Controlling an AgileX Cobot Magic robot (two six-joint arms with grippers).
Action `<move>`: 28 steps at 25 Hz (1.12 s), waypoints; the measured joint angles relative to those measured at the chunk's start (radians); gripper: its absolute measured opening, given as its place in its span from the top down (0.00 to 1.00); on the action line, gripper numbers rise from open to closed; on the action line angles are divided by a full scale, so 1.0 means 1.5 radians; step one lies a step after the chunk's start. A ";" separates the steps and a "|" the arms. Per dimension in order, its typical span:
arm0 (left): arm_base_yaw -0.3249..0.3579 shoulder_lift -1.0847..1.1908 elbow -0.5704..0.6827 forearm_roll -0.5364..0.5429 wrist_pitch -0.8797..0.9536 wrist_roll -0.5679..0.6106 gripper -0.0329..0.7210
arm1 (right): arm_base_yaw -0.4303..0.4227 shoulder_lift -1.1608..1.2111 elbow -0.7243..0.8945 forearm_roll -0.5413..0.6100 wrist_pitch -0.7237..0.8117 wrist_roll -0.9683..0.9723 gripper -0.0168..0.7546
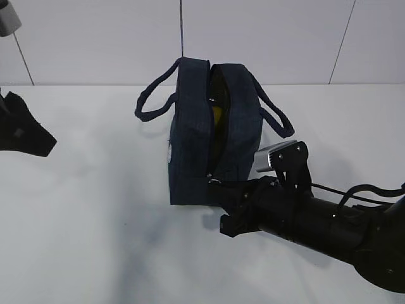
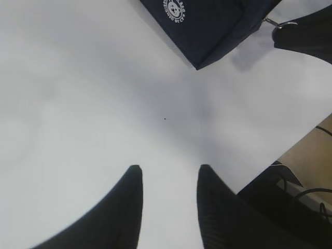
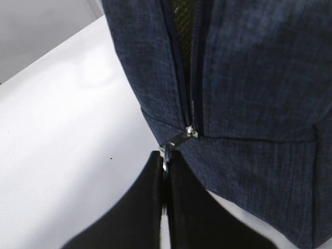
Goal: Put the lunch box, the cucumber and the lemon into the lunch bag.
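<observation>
The navy lunch bag (image 1: 190, 145) stands mid-table with its handles out to both sides and its zipper slot facing up and partly open. A yellow patch, the lemon (image 1: 217, 117), shows through the slot. Above it something dark olive shows, and I cannot tell what it is. The lunch box and the cucumber are hidden. My right gripper (image 3: 166, 155) is shut on the silver zipper pull (image 3: 179, 139) at the bag's near end (image 1: 214, 182). My left gripper (image 2: 168, 168) hangs open over bare table far left of the bag (image 2: 207, 26), with nothing between its fingers.
The white table (image 1: 95, 221) runs to a white wall behind. The right arm's black body (image 1: 316, 221) lies across the front right. In the left wrist view the table edge (image 2: 290, 145) drops off at the right, with cables below.
</observation>
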 joint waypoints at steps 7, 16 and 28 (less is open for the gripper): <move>-0.047 0.048 0.000 0.001 -0.027 0.000 0.62 | 0.000 -0.033 0.004 -0.005 0.021 0.000 0.96; -0.100 0.128 0.000 0.003 -0.113 0.023 0.62 | 0.000 -0.079 0.006 -0.026 0.092 0.001 0.96; -0.172 0.201 0.000 0.003 -0.235 0.033 0.54 | 0.000 -0.113 0.006 -0.028 0.133 -0.014 0.96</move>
